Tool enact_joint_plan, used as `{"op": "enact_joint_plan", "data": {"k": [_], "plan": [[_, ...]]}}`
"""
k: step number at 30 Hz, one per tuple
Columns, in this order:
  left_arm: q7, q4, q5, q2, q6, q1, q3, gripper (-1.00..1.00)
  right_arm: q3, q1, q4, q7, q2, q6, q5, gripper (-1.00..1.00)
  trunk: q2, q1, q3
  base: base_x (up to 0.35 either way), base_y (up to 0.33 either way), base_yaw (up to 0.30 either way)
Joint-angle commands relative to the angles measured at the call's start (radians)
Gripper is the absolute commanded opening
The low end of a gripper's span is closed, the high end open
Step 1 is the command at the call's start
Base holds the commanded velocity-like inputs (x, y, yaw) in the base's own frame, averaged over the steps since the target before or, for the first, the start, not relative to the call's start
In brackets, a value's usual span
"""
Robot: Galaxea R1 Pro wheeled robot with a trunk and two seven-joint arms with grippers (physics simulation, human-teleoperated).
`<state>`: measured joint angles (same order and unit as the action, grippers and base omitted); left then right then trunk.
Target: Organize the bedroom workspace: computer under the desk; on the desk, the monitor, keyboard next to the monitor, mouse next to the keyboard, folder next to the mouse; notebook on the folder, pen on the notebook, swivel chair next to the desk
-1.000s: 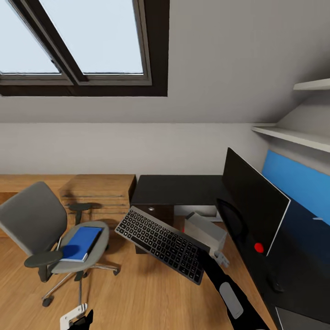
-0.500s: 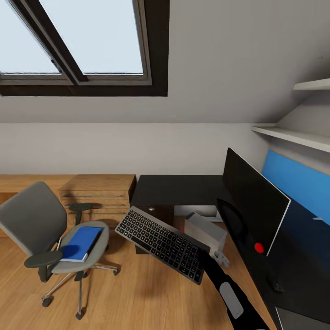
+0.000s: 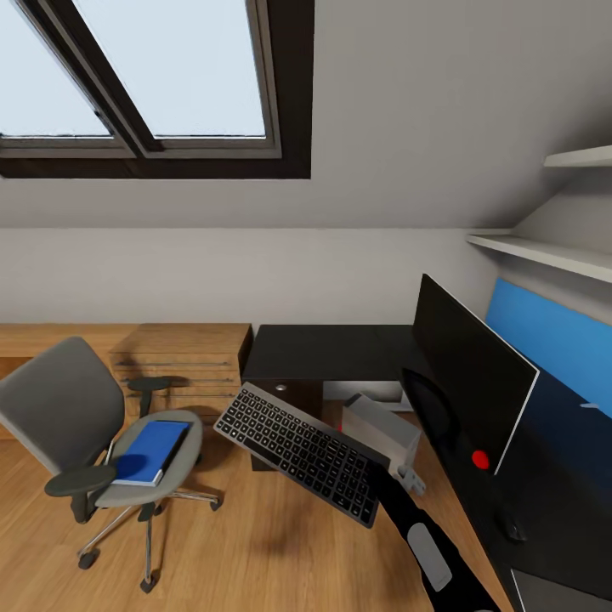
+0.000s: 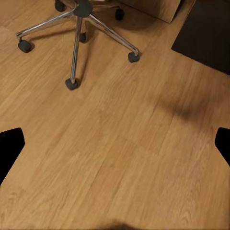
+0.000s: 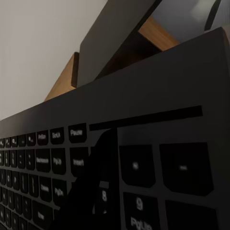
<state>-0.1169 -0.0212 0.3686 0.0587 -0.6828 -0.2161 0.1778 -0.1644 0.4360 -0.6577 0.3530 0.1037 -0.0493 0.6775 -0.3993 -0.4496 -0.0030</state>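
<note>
My right gripper (image 3: 380, 478) is shut on the right end of the keyboard (image 3: 297, 450) and holds it tilted in the air above the floor, in front of the desk (image 3: 323, 350). One dark finger (image 5: 93, 189) lies across the keys (image 5: 158, 167). The monitor (image 3: 472, 374) stands on the desk's right wing. The grey computer (image 3: 380, 429) sits on the floor under the desk. The blue folder (image 3: 151, 450) lies on the swivel chair (image 3: 64, 408) at the left. My left gripper (image 4: 116, 143) is open above bare floor near the chair's chrome base (image 4: 79, 40). I cannot make out the notebook or pen.
A light-wood dresser (image 3: 183, 361) stands between chair and desk. A blue wall panel (image 3: 552, 340) and white shelves (image 3: 544, 251) sit behind the monitor. Wooden floor (image 3: 280, 544) lies open between the chair and the desk. A skylight window (image 3: 161, 76) is above.
My left gripper, seen a second ago at the head view's bottom edge, has dropped out of that view. The keyboard and right arm have not moved.
</note>
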Motion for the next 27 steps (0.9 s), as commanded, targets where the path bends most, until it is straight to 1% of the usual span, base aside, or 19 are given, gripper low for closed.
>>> {"op": "enact_joint_plan", "data": {"k": [1, 13, 16, 27], "plan": [[-0.010, 0.001, 0.004, 0.000, -0.003, 0.000, 0.008, 1.00, -0.005, 0.001, 0.001, 0.011, 0.001, -0.006, 0.011, -1.00, -0.001, 0.000, 0.000, 0.000, 0.000, 0.000], [-0.011, 0.001, 0.004, 0.005, -0.002, 0.000, 0.008, 1.00, -0.007, 0.000, 0.000, 0.009, -0.002, -0.006, 0.013, -1.00, -0.001, 0.000, 0.000, 0.017, 0.000, 0.000], [-0.010, 0.001, 0.004, 0.005, -0.002, 0.000, 0.008, 1.00, -0.006, 0.000, 0.000, 0.011, -0.003, -0.006, 0.012, -1.00, -0.001, 0.000, 0.000, 0.231, 0.000, 0.000], [-0.009, 0.001, 0.004, 0.004, -0.001, 0.000, 0.008, 1.00, -0.008, 0.000, 0.000, 0.006, -0.002, 0.001, 0.015, -1.00, -0.001, 0.000, 0.000, 0.329, 0.000, 0.000]]}}
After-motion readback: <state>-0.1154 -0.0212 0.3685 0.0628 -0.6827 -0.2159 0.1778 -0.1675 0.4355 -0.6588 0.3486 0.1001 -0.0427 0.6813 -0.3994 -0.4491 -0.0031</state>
